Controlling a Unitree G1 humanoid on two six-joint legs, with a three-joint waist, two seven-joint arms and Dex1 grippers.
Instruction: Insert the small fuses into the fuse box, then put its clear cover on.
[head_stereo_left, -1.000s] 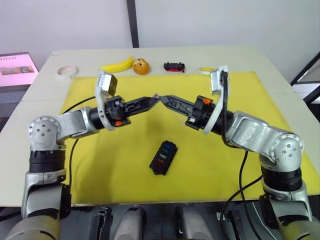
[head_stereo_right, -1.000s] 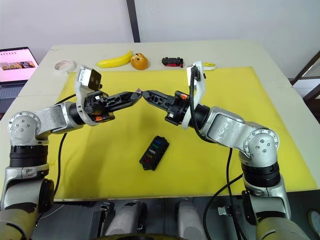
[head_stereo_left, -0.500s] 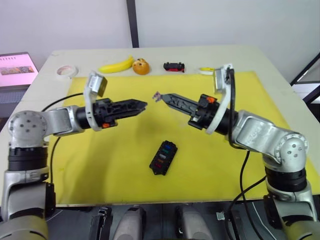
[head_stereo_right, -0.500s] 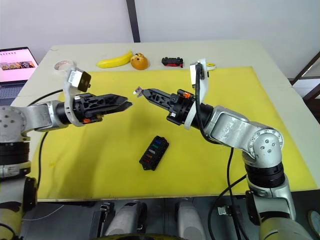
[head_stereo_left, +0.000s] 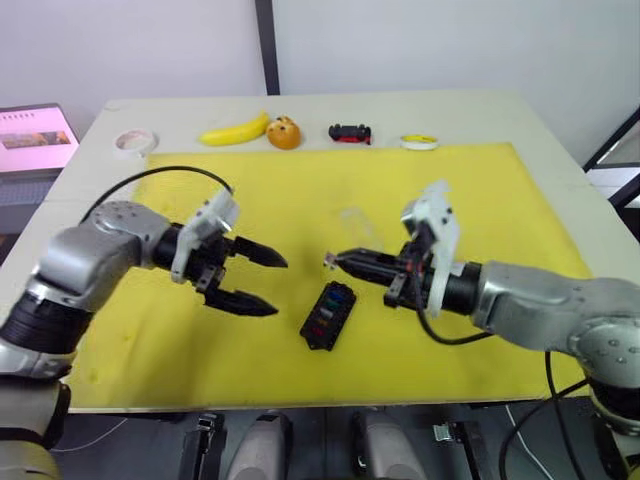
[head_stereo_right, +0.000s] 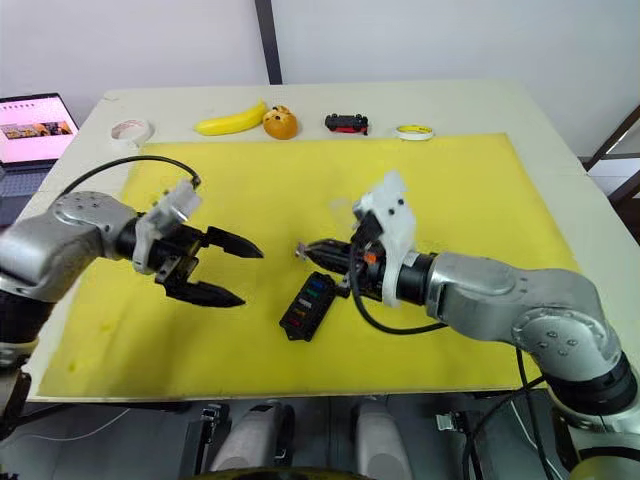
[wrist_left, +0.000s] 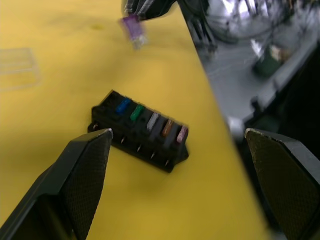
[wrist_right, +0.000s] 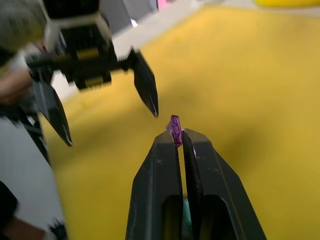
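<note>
While the fuse box (head_stereo_left: 327, 314) lies nearest on the yellow mat (head_stereo_left: 500, 200), five of its slots already carry fuses, blue, green, grey, brown and pink in the left wrist view, and some slots look empty. Just above and beside it the right pincer (head_stereo_left: 335, 261) is pressed together on a purple fuse (wrist_right: 174, 128), pinching it by one thin edge at the very tips. The left pincer (head_stereo_left: 268, 285) hangs to the box's left, spread wide and holding nothing.

My worry is that grip: so little of the fuse sits between the tips that it could twist or flick out when pushed against a slot, and the loose box may slide or tilt under the push, since nothing steadies it. A skewed fuse could also jam half-seated and later stop the cover from closing.

Farther back, the clear cover (head_stereo_left: 357, 218) rests flat on the mat, well apart from the box. At the far edge of the tabletop (head_stereo_left: 560, 140) lie a tape roll (head_stereo_left: 132, 142), banana (head_stereo_left: 235, 131), orange (head_stereo_left: 285, 133), toy car (head_stereo_left: 349, 132) and a yellow ring (head_stereo_left: 418, 142).
</note>
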